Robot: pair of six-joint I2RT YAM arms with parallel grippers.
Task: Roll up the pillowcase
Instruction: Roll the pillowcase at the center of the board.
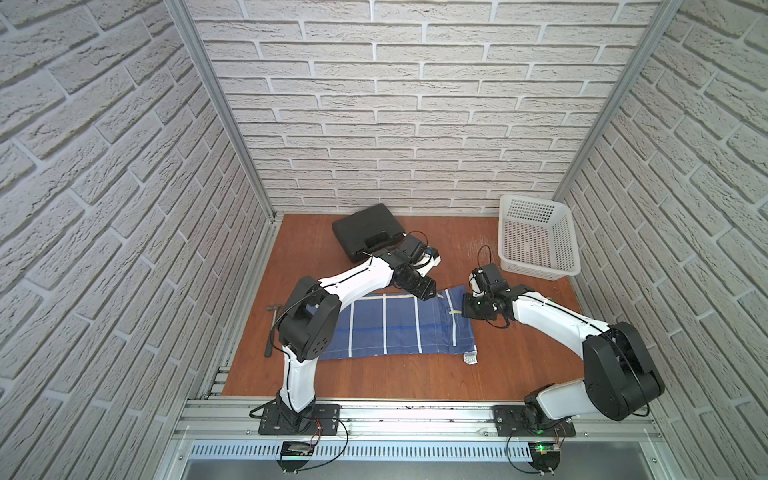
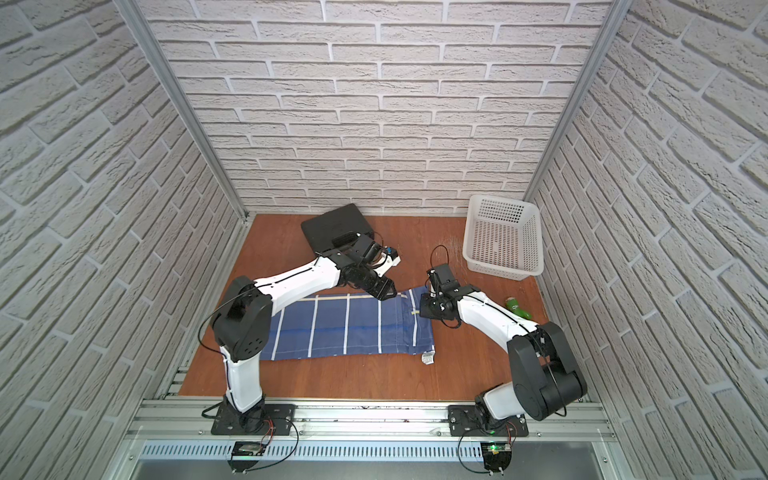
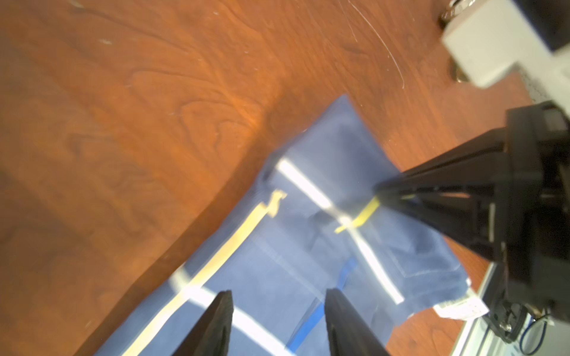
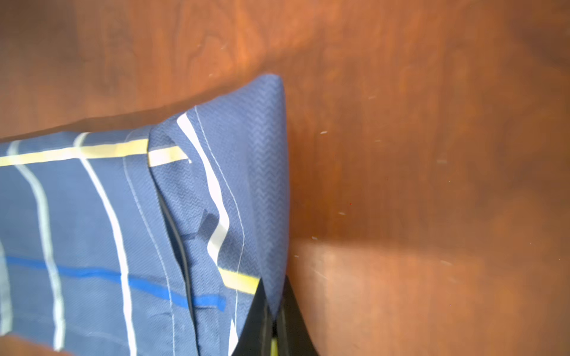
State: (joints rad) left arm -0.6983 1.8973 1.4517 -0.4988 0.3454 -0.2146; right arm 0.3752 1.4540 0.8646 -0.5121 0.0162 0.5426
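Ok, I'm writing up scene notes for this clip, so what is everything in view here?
pillowcase: one, blue with white lines and a yellow stripe, flat on the middle of the table
label: one, white, at the pillowcase's near right corner
case: one, black, far side, behind the left arm
basket: one, white, far right corner
hammer: one, dark, left of the pillowcase
green object: one, right side, partly hidden behind the right arm; cannot tell what it is
table: one, reddish-brown wood
left gripper: black, open over the pillowcase's far edge
right gripper: black, shut on the pillowcase's right edge
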